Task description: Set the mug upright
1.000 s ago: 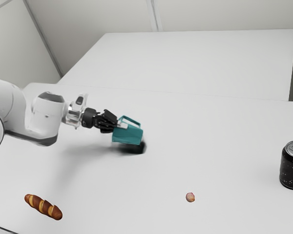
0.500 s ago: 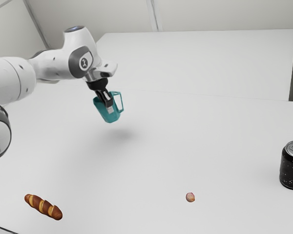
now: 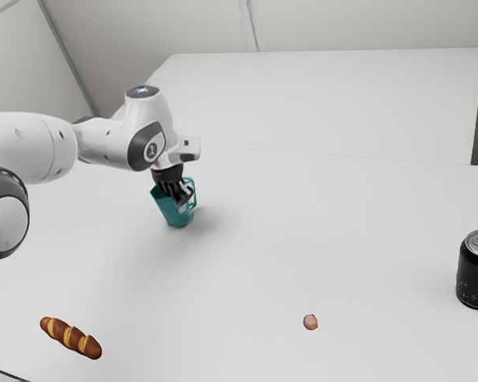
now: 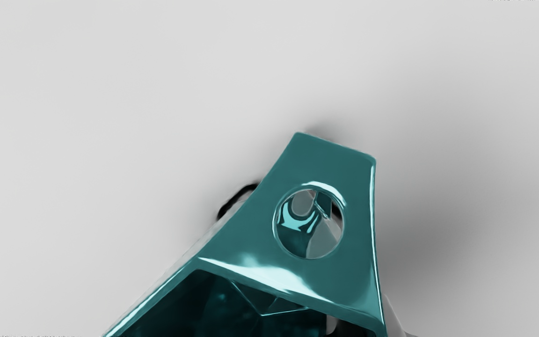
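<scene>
Leaning mouth-up, teal faceted mug (image 3: 170, 212) is being clamped by black two-finger gripper (image 3: 185, 202) inside white table (image 3: 287, 247) far edge; levelling, release pending.

The hand (image 3: 182, 204) has lowered the mug (image 3: 167, 208) toward the table (image 3: 303, 239).

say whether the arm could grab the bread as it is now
Probably not: its gripper is shut on the tilted mug, though nothing visible stands between it and the bread.
</scene>
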Tool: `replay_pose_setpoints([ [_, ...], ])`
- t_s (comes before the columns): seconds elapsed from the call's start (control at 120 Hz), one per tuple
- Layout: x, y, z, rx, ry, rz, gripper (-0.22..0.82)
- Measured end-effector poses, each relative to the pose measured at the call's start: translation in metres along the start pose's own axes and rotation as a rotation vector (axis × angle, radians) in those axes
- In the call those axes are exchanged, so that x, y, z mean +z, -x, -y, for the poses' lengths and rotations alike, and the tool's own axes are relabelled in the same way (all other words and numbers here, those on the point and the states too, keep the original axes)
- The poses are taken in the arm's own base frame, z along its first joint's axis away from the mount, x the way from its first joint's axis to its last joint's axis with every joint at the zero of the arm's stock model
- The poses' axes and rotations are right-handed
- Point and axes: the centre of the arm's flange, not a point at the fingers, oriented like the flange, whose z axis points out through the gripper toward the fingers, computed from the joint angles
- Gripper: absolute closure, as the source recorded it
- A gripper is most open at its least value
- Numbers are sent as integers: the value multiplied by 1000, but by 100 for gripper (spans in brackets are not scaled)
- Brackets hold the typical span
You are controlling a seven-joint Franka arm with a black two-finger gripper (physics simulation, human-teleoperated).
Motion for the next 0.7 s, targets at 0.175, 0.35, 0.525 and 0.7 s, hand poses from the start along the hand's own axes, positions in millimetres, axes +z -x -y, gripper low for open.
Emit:
replay_pose_setpoints([
  [0.175, 0, -1, 0, -78, 8, -23, 55],
  [0.35, -18, -1, 2, -131, 5, -59, 24],
  [0.525, -100, 9, 9, -170, -18, -155, 11],
  [0.7, -272, 13, 9, -198, 3, -218, 5],
])
